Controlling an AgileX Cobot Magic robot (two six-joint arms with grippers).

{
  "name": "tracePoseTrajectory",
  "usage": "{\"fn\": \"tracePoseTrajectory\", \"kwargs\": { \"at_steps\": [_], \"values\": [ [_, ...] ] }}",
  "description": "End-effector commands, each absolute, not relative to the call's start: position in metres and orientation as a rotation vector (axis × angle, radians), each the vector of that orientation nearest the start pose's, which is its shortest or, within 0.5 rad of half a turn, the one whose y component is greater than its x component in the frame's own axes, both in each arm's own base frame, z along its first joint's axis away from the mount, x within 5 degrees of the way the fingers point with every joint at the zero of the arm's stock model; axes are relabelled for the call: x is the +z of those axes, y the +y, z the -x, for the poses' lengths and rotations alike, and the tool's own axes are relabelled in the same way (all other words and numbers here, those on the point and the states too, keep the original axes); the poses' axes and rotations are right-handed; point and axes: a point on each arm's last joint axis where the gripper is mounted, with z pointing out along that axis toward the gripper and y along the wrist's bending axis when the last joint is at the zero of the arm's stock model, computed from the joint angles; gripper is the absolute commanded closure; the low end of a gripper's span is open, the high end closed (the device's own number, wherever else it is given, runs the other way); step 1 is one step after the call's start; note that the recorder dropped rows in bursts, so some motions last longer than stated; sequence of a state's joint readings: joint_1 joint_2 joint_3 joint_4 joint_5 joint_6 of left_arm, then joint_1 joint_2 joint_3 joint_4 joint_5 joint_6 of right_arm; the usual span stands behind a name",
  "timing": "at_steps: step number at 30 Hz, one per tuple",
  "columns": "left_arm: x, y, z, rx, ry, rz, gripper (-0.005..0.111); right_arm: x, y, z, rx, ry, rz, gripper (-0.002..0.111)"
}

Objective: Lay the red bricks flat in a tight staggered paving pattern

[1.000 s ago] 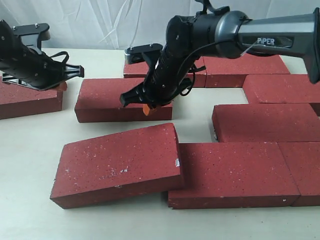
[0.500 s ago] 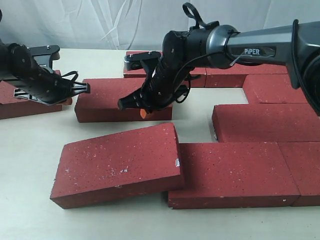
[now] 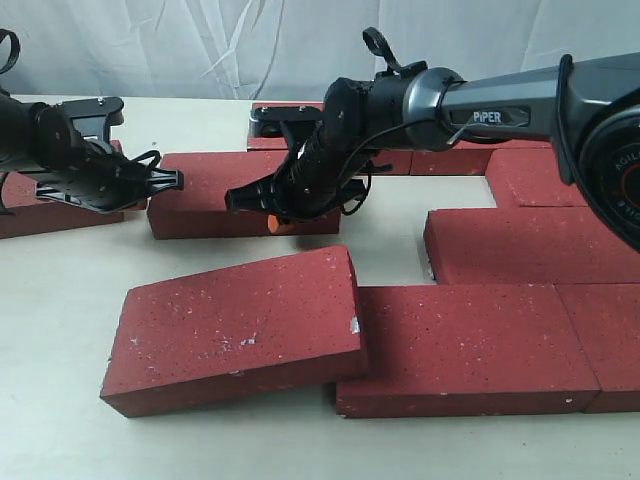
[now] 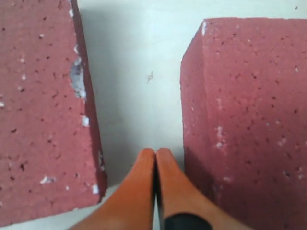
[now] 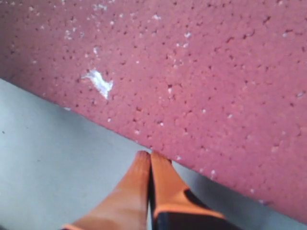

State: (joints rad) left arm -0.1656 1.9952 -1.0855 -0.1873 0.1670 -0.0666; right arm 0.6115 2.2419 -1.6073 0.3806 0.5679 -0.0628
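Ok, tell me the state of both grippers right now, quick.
Left gripper: closed, holding nothing.
Right gripper: closed, holding nothing, tips beside a red brick.

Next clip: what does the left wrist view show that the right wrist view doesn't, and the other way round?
Left wrist view only: two red bricks, a chipped-edge brick and a second brick, apart, with a strip of table between them; the left gripper points into that gap. Right wrist view only: a single brick filling most of the frame, bearing a white chip; the right gripper sits at its edge. Shared: shut orange gripper tips, speckled red brick, pale table.
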Motion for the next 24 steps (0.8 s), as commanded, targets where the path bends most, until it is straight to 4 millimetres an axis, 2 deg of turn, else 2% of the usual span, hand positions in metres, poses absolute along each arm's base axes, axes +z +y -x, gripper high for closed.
{"fn": "tracePoseTrajectory", "kwargs": {
  "at_steps": [1, 10, 15, 19, 24],
  "values": [
    [0.122, -0.065, -0.386, -0.196, 2.529, 0.104, 0.107, 0.133, 0.288, -0.381, 0.548, 2.632, 0.496, 0.109],
    [0.12, -0.065, -0.387, -0.195, 2.524, 0.105, 0.107, 0.133, 0.288, -0.381, 0.548, 2.634, 0.497, 0.109],
    [0.119, -0.065, -0.384, -0.175, 2.559, 0.06, 0.107, 0.141, 0.285, -0.375, 0.553, 2.688, 0.528, 0.109],
    [0.118, -0.063, -0.383, -0.147, 2.578, 0.005, 0.107, 0.16, 0.28, -0.371, 0.542, 2.689, 0.565, 0.109],
    [0.116, -0.063, -0.381, -0.143, 2.602, -0.001, 0.107, 0.2, 0.265, -0.366, 0.546, 2.683, 0.583, 0.109]
  ]
}}
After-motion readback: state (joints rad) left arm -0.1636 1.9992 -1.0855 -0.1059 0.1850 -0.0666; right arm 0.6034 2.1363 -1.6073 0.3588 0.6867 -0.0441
